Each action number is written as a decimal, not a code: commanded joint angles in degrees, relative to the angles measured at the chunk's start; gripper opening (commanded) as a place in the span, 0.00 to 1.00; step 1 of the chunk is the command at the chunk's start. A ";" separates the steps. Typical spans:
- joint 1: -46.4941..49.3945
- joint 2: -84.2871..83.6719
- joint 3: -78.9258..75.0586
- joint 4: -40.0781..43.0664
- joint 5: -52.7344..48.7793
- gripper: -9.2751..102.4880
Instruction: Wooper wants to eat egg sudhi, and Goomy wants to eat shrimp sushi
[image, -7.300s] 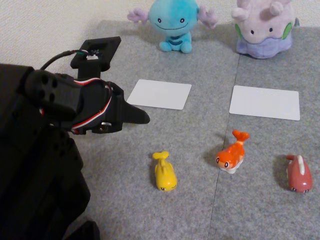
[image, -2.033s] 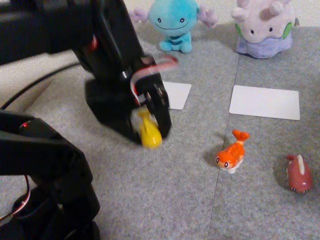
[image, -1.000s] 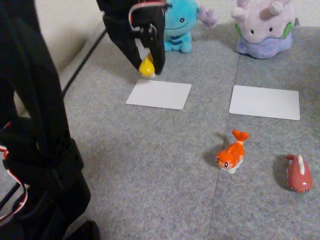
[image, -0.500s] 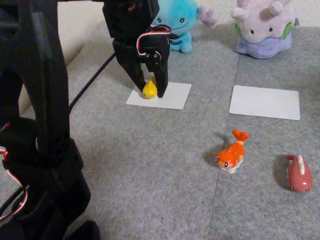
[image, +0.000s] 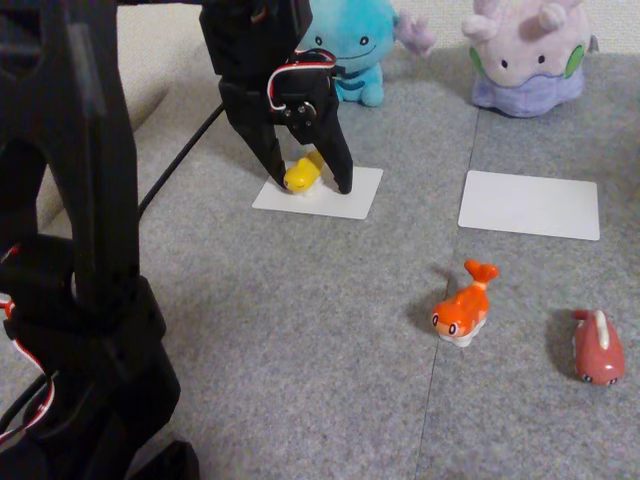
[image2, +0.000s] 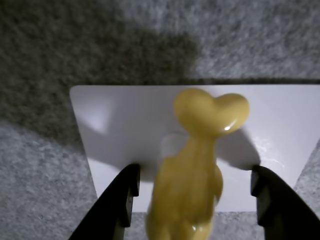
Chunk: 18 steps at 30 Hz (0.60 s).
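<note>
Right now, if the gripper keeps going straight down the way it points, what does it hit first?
Most likely the egg sudhi between its open fingers, lying on the white card; depth is hard to judge.

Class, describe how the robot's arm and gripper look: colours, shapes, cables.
The arm is matte black, built of blocky segments. The gripper has two black, tapering fingers. Red, white and black servo wires loop near the wrist, and a black cable trails across the floor.

Pincer (image: 311, 187) agape; fingertips downward
</note>
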 joint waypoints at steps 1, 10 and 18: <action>0.00 4.75 -0.70 2.81 0.26 0.33; -0.09 33.22 -0.70 13.45 -1.41 0.33; 4.83 53.00 -0.26 25.58 -5.89 0.33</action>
